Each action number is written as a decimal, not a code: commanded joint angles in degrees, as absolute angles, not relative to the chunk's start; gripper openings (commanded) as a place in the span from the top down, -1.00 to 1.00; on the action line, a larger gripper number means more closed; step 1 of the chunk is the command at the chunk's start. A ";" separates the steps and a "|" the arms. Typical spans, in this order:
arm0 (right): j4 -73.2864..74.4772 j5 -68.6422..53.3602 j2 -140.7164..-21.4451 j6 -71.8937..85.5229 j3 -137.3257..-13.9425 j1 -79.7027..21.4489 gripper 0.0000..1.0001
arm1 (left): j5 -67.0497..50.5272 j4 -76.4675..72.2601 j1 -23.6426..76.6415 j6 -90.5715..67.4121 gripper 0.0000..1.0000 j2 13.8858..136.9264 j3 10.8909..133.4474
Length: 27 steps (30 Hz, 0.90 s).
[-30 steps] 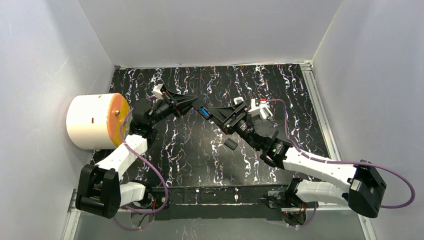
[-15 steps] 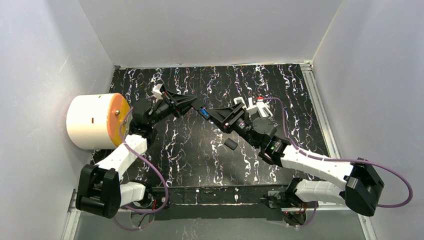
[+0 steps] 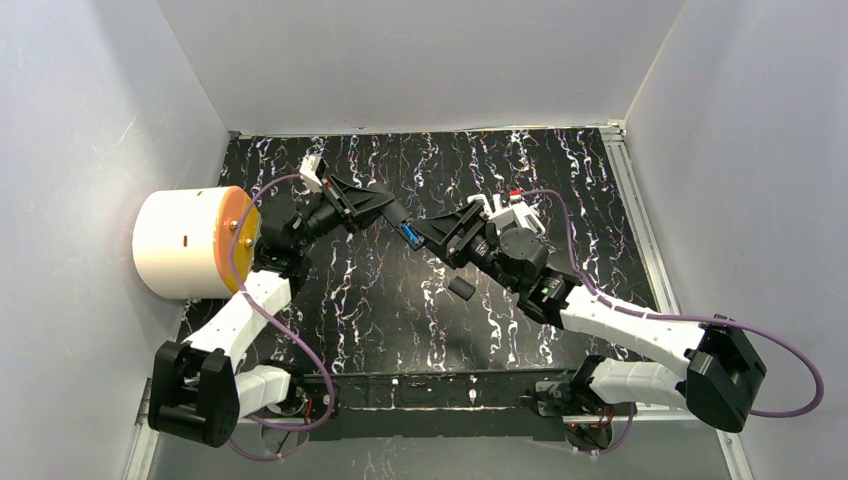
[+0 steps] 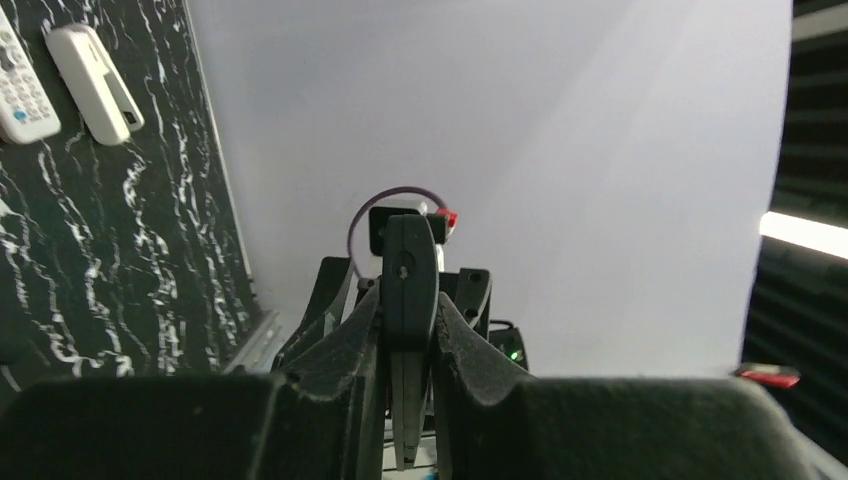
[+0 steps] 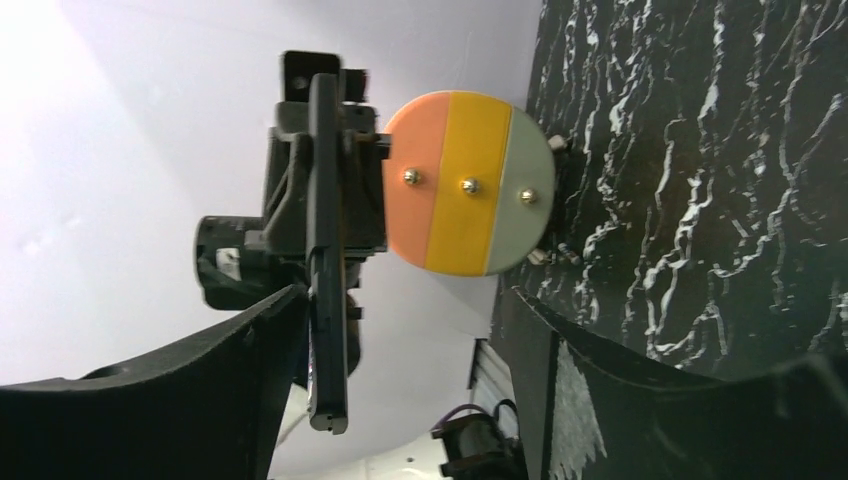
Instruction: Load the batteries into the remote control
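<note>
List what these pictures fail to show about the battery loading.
Dark remote: battery bay unseen; both wrist views catch it edge-on.
Blue battery: top view, too small to tell whether seated.
White remote: left wrist view, cut by the edge.
Small dark item: top view, too small to name.

Table [image 3: 370,310]: a drum [image 3: 185,245] lies on its side at the left edge, just beside my left arm.

Over the table's middle, my left gripper [image 3: 380,210] reaches from the left. It is clamped on the remote control [image 4: 408,280], which stands edge-on between the fingers and sticks out to the right.

My right gripper [image 3: 425,232] faces it from the right, jaws apart.

The battery [image 3: 409,235] sits at the remote control's free end, beside my right gripper; I cannot tell contact.

A small block [image 3: 460,288] lies on the table in front of my right gripper.

Left wrist view: a keypad remote [image 4: 15,90] and an oblong piece [image 4: 97,70] lie side by side on the table.
</note>
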State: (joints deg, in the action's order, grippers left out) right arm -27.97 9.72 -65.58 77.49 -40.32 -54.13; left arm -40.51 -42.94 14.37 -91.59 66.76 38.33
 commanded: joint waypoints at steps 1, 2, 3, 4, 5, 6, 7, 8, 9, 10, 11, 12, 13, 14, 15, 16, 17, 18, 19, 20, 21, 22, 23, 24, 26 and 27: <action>-27.15 8.99 -61.76 70.85 -40.74 -52.86 -0.64 | -41.09 -38.91 14.59 -75.57 1.00 61.88 41.04; -26.43 9.75 -60.51 69.77 -40.38 -52.57 -0.67 | -40.88 -37.42 14.55 -73.23 1.00 61.35 41.00; -25.69 10.55 -59.17 68.24 -39.99 -52.27 -0.69 | -40.53 -36.48 14.51 -71.35 1.00 60.86 40.71; -25.01 11.54 -57.58 67.01 -39.61 -52.03 -0.71 | -40.15 -35.73 14.50 -69.64 1.00 60.41 40.35; -24.09 12.88 -55.39 65.38 -39.33 -51.83 -0.73 | -39.82 -34.72 14.46 -68.23 1.00 60.08 40.07; -22.34 14.54 -54.30 63.64 -39.33 -51.67 -0.74 | -39.79 -33.79 14.38 -66.91 1.00 59.76 39.81; -19.85 16.74 -52.25 61.93 -39.64 -51.62 -0.75 | -39.78 -33.03 14.31 -65.64 1.00 59.57 39.62; -16.65 18.89 -51.00 59.95 -40.29 -51.51 -0.76 | -39.59 -32.32 14.32 -64.53 1.00 59.28 39.21; -12.46 21.53 -50.10 57.85 -41.36 -51.38 -0.77 | -39.25 -31.62 14.24 -63.72 1.00 58.85 38.84; -8.39 23.97 -49.71 55.54 -42.69 -51.20 -0.77 | -38.97 -31.08 14.24 -62.63 1.00 58.37 38.58; -3.91 26.09 -49.70 52.91 -44.10 -50.95 -0.77 | -38.74 -30.63 14.24 -61.25 1.00 57.80 38.24; 0.24 28.06 -50.18 50.31 -45.83 -50.79 -0.77 | -38.49 -29.85 14.24 -60.60 1.00 57.43 38.01; 4.02 29.31 -51.26 47.32 -47.51 -50.50 -0.78 | -38.23 -29.18 14.18 -59.07 1.00 56.65 37.83; 7.68 30.42 -52.65 44.51 -49.39 -50.20 -0.79 | -37.99 -28.38 14.22 -57.88 1.00 56.08 37.65; 10.90 30.51 -54.69 41.94 -51.42 -49.76 -0.79 | -37.59 -27.43 14.16 -56.84 1.00 55.50 37.53; 14.21 30.19 -57.04 39.37 -53.48 -48.99 -0.80 | -37.21 -26.41 14.15 -55.80 1.00 54.94 37.46; 16.65 29.32 -59.49 37.07 -55.61 -48.61 -0.80 | -37.05 -25.75 14.15 -54.79 1.00 54.40 37.44; 19.00 28.05 -62.20 34.52 -57.36 -48.09 -0.81 | -37.07 -25.29 14.15 -53.88 1.00 54.06 37.36; 21.65 26.41 -64.66 32.15 -59.20 -47.29 -0.81 | -37.24 -25.03 14.14 -53.09 1.00 53.71 37.31; 23.42 24.91 -67.40 29.60 -60.82 -46.62 -0.82 | -37.44 -24.90 14.15 -52.35 1.00 53.58 37.41; 25.33 23.82 -69.90 27.46 -62.34 -45.96 -0.82 | -37.84 -24.71 14.15 -51.58 1.00 53.58 37.63; 27.01 22.35 -72.71 25.54 -63.66 -45.24 -0.83 | -38.17 -24.30 14.12 -50.99 1.00 53.65 37.87; 29.01 20.85 -75.66 22.91 -65.51 -44.32 -0.83 | -38.45 -23.85 14.15 -50.38 1.00 53.74 38.22; 31.08 19.32 -78.33 21.79 -66.76 -43.43 -0.83 | -38.58 -23.37 14.15 -49.92 1.00 53.82 38.57; 34.11 16.00 -83.60 18.40 -68.79 -42.07 -0.80 | -38.34 -22.20 14.13 -48.84 1.00 53.72 39.05; 34.51 14.45 -85.55 16.26 -69.05 -41.81 -0.78 | -37.85 -21.25 14.04 -48.28 1.00 53.56 39.21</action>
State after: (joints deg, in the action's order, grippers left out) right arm 24.47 20.84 -79.18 27.70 -65.28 -43.86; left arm -37.91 -23.81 14.37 -52.58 54.92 37.43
